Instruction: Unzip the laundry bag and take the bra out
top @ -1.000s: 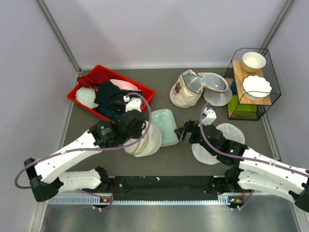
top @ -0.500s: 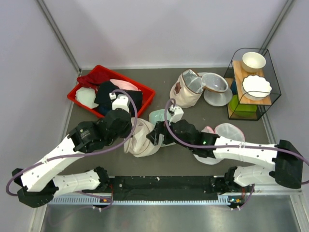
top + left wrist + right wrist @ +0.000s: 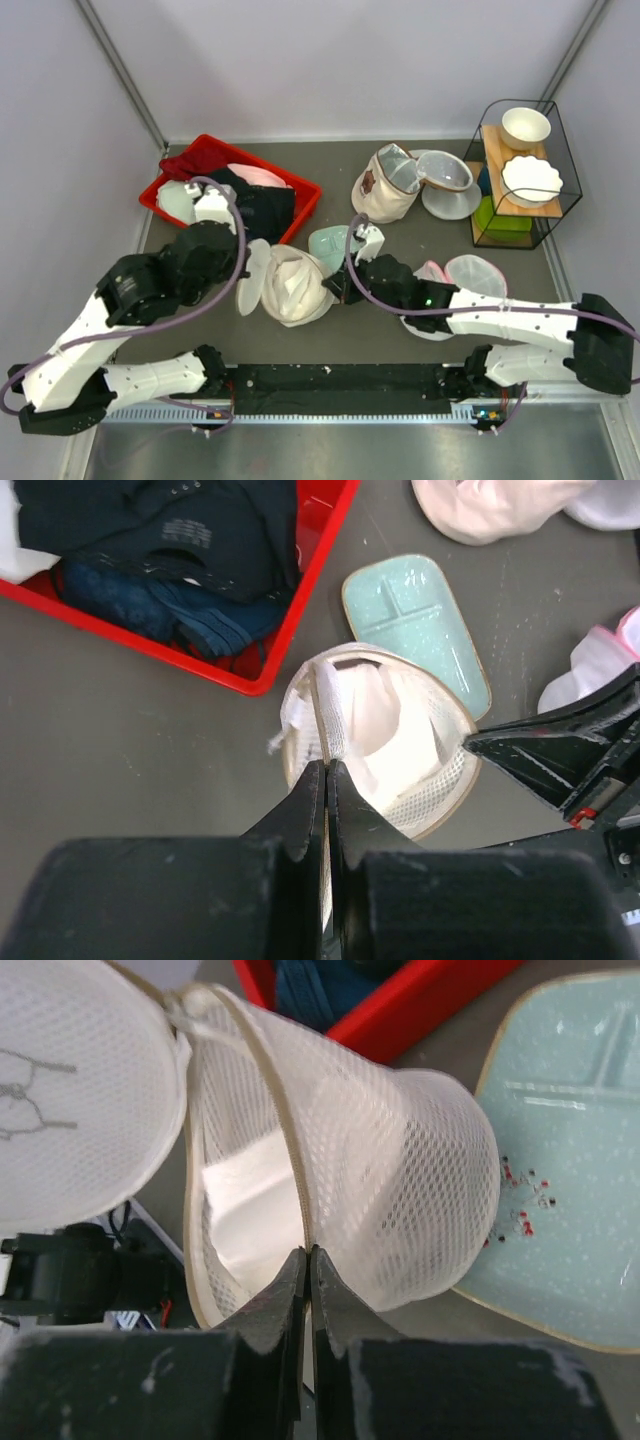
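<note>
So the laundry bag [image 3: 292,287] is lying on the table [image 3: 340,335] about in the middle, just near of the red tray [image 3: 304,203] and right up against the near-left corner of the teal plate [image 3: 328,241]. It's sitting unzipped. The round lid flap [image 3: 251,278] is hanging off to the left and the mouth is gaping wide.

The left gripper [image 3: 327,770] is coming at it from the left. Its fingers are pressed together and pinching the beige zip edge on the free side of the flap. The right gripper [image 3: 307,1256] is reaching in from the right, and its fingers are also together, nipping the zip tape on the bag's open rim. In the overhead view the two arms are sitting on opposite sides of the bag with the opening between them.

Some pale folded fabric [image 3: 392,732] is showing inside the bag, and from these shots I can't tell what it is.

Around it, dark clothes [image 3: 258,203] are piling up in the tray and a beige pouch [image 3: 380,192] is sitting further back. A black wire rack [image 3: 553,120] with bowls is standing at the far right. A couple of white mesh bags [image 3: 473,272] are lying under the right arm, well apart from the laundry bag.
</note>
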Robot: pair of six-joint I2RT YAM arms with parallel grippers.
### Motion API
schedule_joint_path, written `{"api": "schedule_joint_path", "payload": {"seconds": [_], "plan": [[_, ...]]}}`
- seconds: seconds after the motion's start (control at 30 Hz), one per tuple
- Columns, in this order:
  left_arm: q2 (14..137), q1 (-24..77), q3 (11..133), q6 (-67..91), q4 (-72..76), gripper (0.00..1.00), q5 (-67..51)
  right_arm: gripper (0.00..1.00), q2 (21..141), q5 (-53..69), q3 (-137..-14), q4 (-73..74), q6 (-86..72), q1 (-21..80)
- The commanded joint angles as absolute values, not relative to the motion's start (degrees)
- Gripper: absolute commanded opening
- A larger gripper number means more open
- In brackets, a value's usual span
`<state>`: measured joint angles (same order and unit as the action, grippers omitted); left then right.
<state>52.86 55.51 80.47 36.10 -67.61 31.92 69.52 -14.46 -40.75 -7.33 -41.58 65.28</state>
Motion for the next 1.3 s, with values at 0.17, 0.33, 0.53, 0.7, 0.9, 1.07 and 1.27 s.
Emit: {"api": "schedule_joint_path", "payload": {"seconds": [0.17,0.33,0.53,0.7,0.9,1.07,1.27], "plan": [[48.7,54.76,93.16,43.94,-80.33,0.0,39.73,0.0,59.86,9.12,-47.71,-2.48,-29.18,57.75],[42.64,54.76,89.05,47.01,-80.07,0.0,40.95,0.0,60.55,17.23,-48.43,-0.09,-28.57,55.02],[39.55,54.76,74.9,50.71,-75.77,0.0,38.59,0.0,67.48,21.18,-48.34,1.48,-33.21,51.16],[40.95,52.39,64.44,50.63,-69.09,0.0,36.13,0.0,70.13,20.39,-47.81,1.23,-35.59,50.01],[40.6,34.04,54.85,38.42,-54.7,0.0,17.25,0.0,68.65,19.51,-45.79,1.05,-35.51,49.57],[43.14,25.06,54.66,32.88,-51.16,0.0,11.6,0.0,67.94,19.69,-43.16,0.7,-35.42,49.57],[48.95,14.43,49.84,30.24,-46.24,0.0,4.93,0.0,68.9,20.3,-40.96,-2.46,-36.56,49.57]]}}
